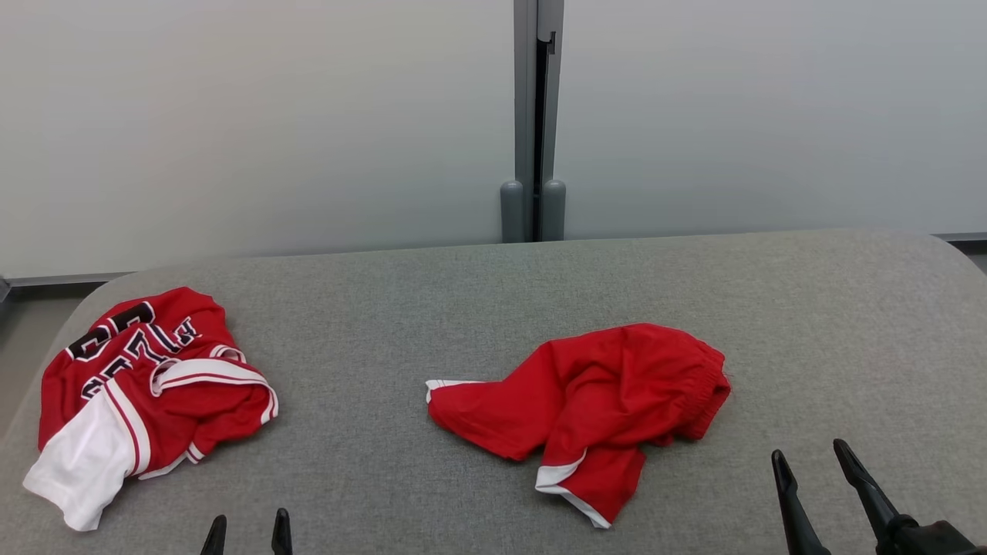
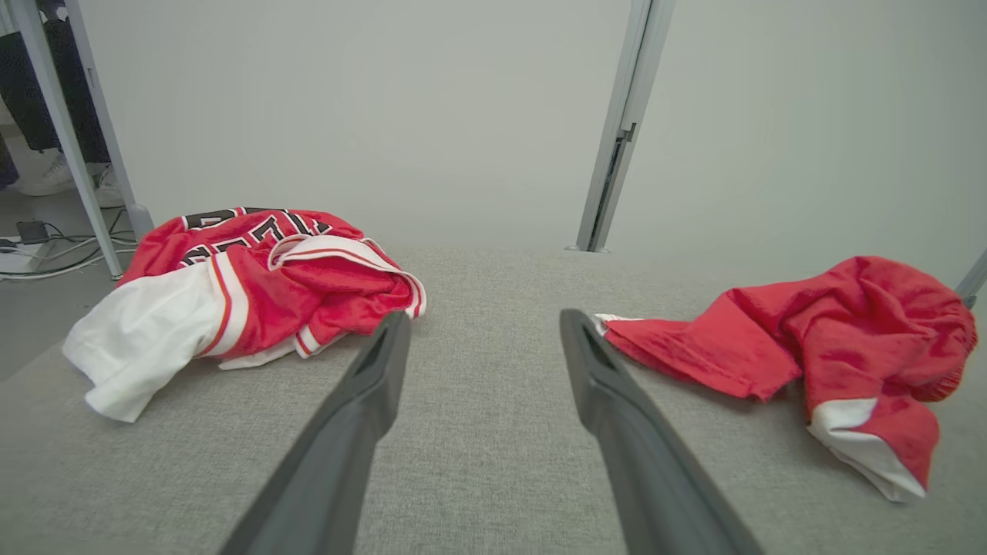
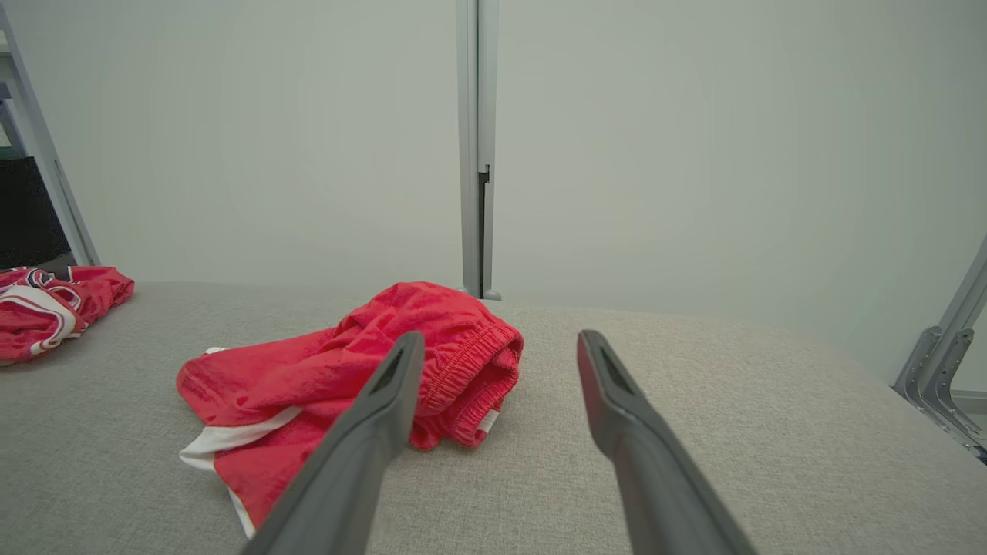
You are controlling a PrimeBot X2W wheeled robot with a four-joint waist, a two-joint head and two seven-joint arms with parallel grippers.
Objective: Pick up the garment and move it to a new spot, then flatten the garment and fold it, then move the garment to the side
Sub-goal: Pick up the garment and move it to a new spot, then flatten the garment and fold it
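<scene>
Red shorts (image 1: 586, 408) crumpled in a heap on the grey table (image 1: 463, 308), just toward 3 o'clock of the middle in the head view: elastic waistband bunched at the 2 o'clock end, 1 leg stretched toward 9 o'clock with a sliver of white hem, the other folded down toward 6 o'clock and ending in a white band. Well apart, at 9 o'clock near the table's edge, a rumpled red jersey (image 1: 146, 385) with black-and-white lettering, white trim and a white panel spilling toward 7 o'clock. Left gripper (image 1: 250, 515) low at 7 o'clock of the head view, 2 dark fingertips poking above the bottom edge, spread wide and holding nothing; in the left wrist view aimed at bare table between the 2 garments, jersey at 10 o'clock, shorts at 3 o'clock, touching neither. Right gripper (image 1: 808, 448) at 5 o'clock of the head view, 2 fingers likewise wide apart and empty, near the waistband end of the shorts but clear of it; in the right wrist view, shorts at 9 o'clock, partly behind 1 finger. Behind the table at 12 o'clock, pale wall panels (image 1: 231, 116) joined by a grey post (image 1: 533, 116). At 10 o'clock of the left wrist view, cables (image 2: 54, 258) on the floor and a person's pale shoes (image 2: 46, 181).
</scene>
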